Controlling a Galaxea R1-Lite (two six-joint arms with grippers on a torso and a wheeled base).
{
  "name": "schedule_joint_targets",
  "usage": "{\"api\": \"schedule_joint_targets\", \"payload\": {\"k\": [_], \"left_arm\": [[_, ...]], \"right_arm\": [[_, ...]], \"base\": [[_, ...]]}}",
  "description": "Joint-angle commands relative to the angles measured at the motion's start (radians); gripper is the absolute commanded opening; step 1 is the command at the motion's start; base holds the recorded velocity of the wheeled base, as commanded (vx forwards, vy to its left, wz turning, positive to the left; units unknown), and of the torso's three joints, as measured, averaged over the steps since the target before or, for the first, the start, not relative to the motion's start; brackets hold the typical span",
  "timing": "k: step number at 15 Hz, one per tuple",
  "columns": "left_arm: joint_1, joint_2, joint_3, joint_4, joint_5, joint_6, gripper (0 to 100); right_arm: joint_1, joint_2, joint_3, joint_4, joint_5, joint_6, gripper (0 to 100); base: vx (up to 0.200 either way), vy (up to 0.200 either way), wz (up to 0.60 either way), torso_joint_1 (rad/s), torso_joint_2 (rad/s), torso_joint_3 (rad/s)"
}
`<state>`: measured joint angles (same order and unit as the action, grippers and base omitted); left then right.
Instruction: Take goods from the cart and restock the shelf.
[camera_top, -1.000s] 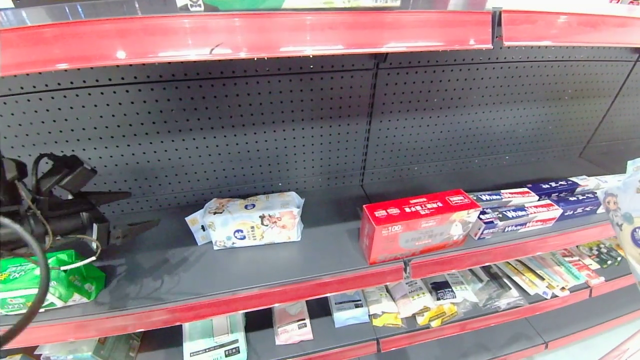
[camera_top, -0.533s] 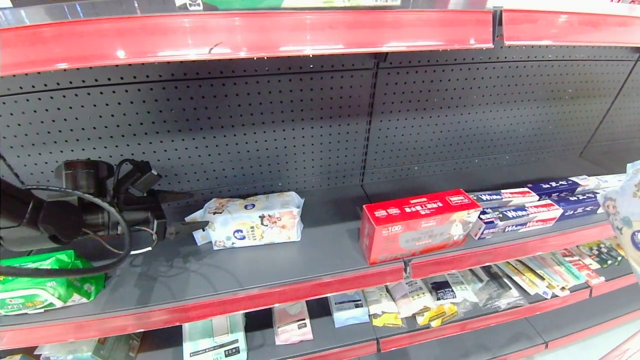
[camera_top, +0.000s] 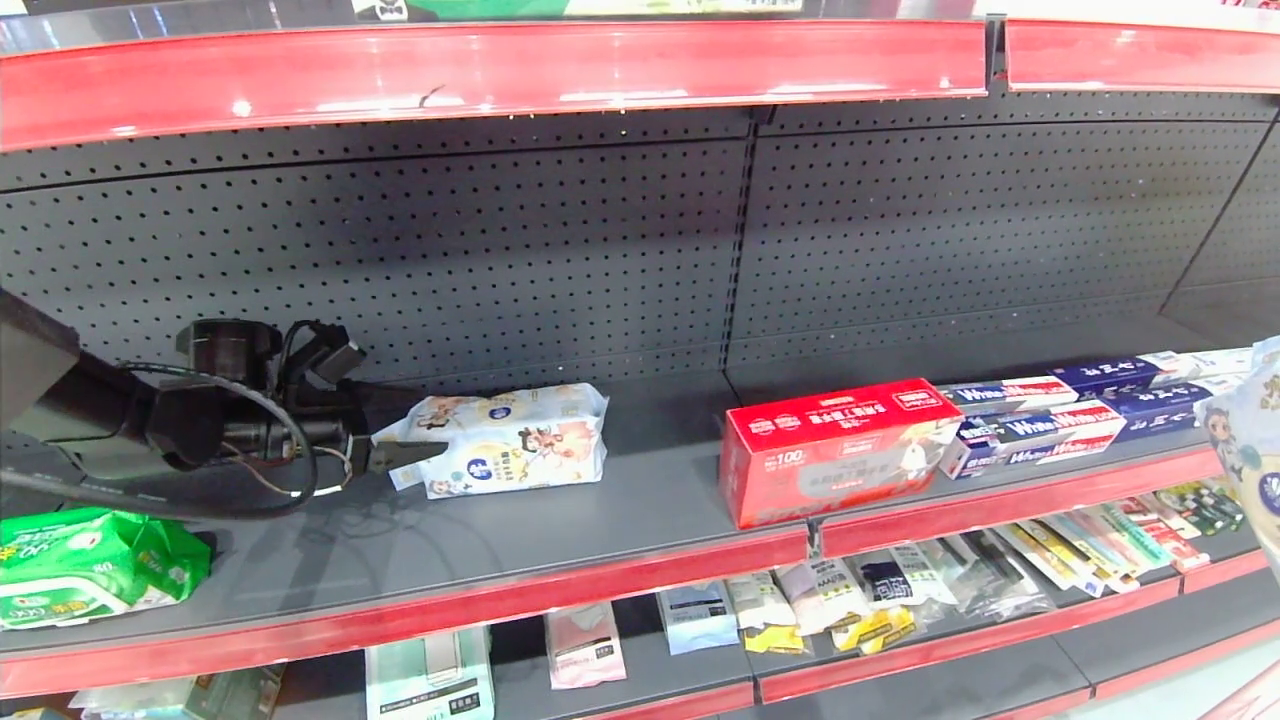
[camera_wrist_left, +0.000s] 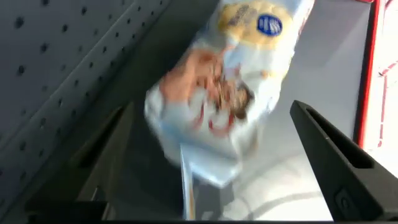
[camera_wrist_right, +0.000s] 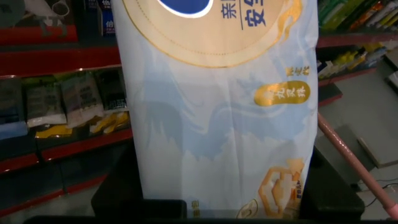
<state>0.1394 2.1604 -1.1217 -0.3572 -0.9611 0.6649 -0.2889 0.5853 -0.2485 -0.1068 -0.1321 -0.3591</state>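
2 white cartoon-printed packs are in play. The shelf pack (camera_top: 505, 440) lies flat on the grey shelf (camera_top: 560, 510), at about 8 o'clock from the middle of the head view, its long side along the shelf's red front edge. The left gripper (camera_top: 415, 425) sits at the pack's 9 o'clock end with its 2 fingers spread wide. In the left wrist view the shelf pack (camera_wrist_left: 230, 93) lies in the gap of the left gripper (camera_wrist_left: 211, 107), with 1 finger on each side of its near end. Whether either finger touches the wrapper cannot be told, and nothing is gripped.

The held pack (camera_wrist_right: 217, 106) stands upright in the right gripper (camera_wrist_right: 224, 180), whose dark fingers press it from both sides near its lower end. In the head view the held pack (camera_top: 1250, 440) shows at the 3 o'clock edge.

A red box (camera_top: 835, 450) stands at 3 o'clock from the shelf pack, well apart from it. Blue and white toothpaste boxes (camera_top: 1040, 425) lie just beside the red box, again at 3 o'clock. A green pack (camera_top: 90, 565) lies at 8 o'clock from the left gripper, near the shelf's front. At 6 o'clock, the lower shelf (camera_top: 950, 690) carries small flat packets (camera_top: 850, 590).
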Motion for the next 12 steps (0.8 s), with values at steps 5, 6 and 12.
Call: {"api": "schedule_joint_targets", "payload": {"k": [5,6,12], "left_arm": [[-0.061,0.093,-0.081,0.001,-0.001,-0.001,100],[-0.072,0.093,-0.082,0.001,-0.001,-0.002,100],[-0.081,0.104,-0.093,0.011,-0.001,-0.011,0]], "right_arm": [[0.001,0.005,0.000,-0.001,-0.006,-0.001,0],[0.001,0.005,0.000,-0.001,-0.009,-0.001,0],[0.001,0.008,-0.009,-0.001,-0.011,-0.001,0]], "base": [[0.000,0.000,0.00,0.000,0.00,0.000],[0.000,0.000,0.00,0.000,0.00,0.000],[0.000,0.000,0.00,0.000,0.00,0.000]]}}
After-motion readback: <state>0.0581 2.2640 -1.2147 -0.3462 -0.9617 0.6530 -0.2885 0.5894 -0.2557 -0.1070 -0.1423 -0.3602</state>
